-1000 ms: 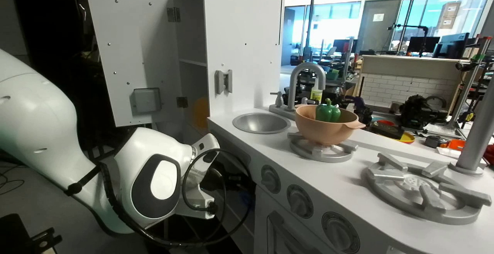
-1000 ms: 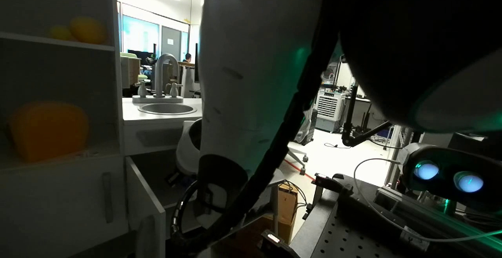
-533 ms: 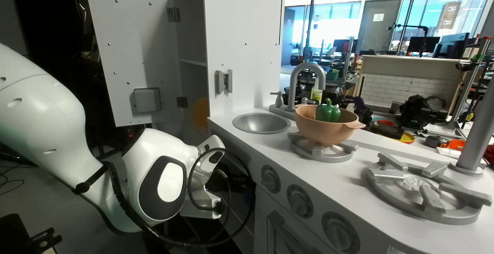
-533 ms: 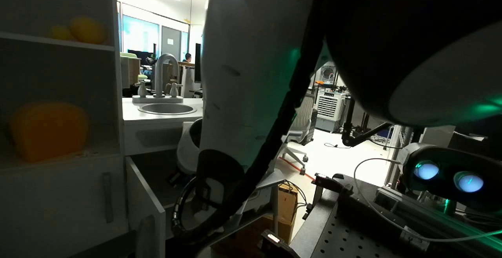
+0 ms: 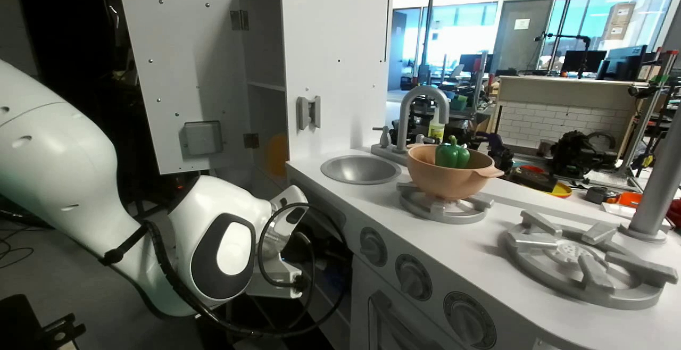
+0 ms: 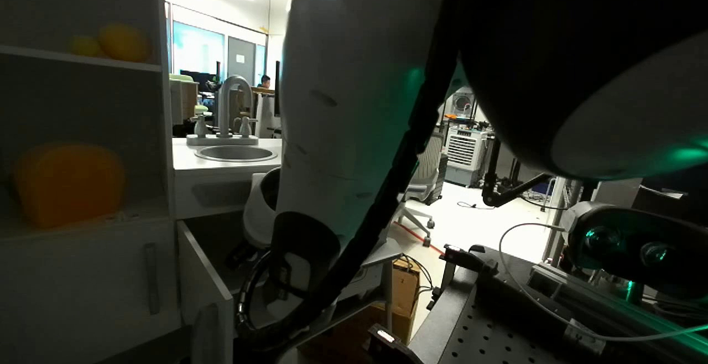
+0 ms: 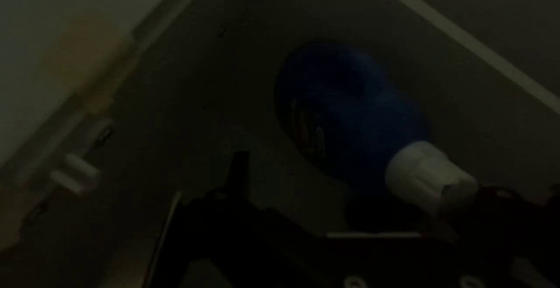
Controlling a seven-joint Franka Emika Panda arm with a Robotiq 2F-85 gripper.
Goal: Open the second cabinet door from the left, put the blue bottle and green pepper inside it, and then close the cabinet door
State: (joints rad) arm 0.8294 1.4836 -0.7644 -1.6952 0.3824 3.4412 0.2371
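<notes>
Found hand (image 7: 367, 172) inside lower cabinet (image 6: 215, 231), with fingers (image 7: 239, 170) spread apart. Located blue bottle (image 7: 345, 108) just ahead, with white cap (image 7: 420, 172) beside one finger; could not tell contact. Noted open gap from bottle to opposite finger. Saw cabinet door (image 6: 193, 281) standing open alongside, worktop edge (image 5: 372, 215) overhead, green pepper (image 5: 449, 156) in bowl (image 5: 444, 182) above that.

- pepper (image 5: 452, 155) in the bowl (image 5: 447, 185)
- bowl on a burner (image 5: 437, 213)
- sink (image 5: 360, 171) in the tabletop (image 5: 468, 249), left of the bowl in an exterior view
- bottle (image 7: 345, 113) inside the cabinet (image 7: 210, 86)
</notes>
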